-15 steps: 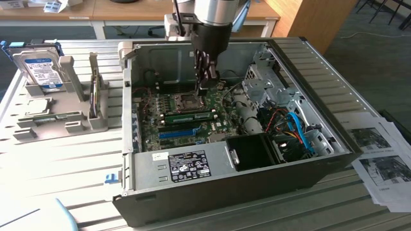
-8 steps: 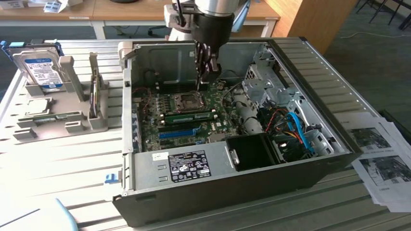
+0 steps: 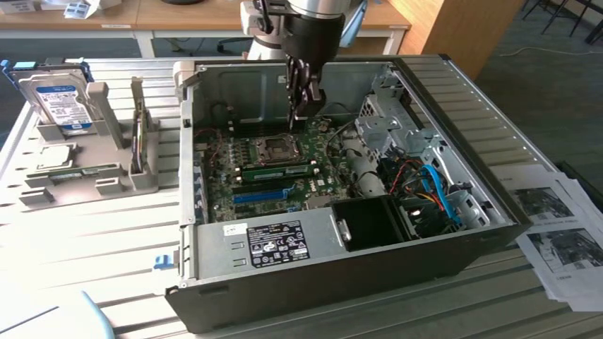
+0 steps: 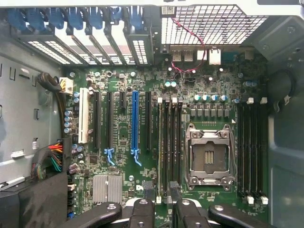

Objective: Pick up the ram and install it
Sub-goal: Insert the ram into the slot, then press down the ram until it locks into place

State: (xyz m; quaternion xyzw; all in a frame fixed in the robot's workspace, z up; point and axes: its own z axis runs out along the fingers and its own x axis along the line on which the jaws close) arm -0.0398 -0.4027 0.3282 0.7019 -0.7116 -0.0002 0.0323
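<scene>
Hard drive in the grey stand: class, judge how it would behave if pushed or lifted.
The hard drive looks like a rigid metal block, probably heavy for its size. Upright on edge, it might tip, though the grey stand seems to brace it.

A green board (image 4: pixel 124 164) is seen inside a grey case (image 4: pixel 19 95). A square metal socket (image 4: pixel 209 154) is set between rows of long black slots (image 4: pixel 168 140). A blue slot (image 4: pixel 134 123) is placed nearby. The gripper (image 4: pixel 160 194) is held over the black slots, with its fingers spread apart.

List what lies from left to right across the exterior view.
In order: hard drive → CPU socket → black box → blue cables → printed sheets.
</scene>
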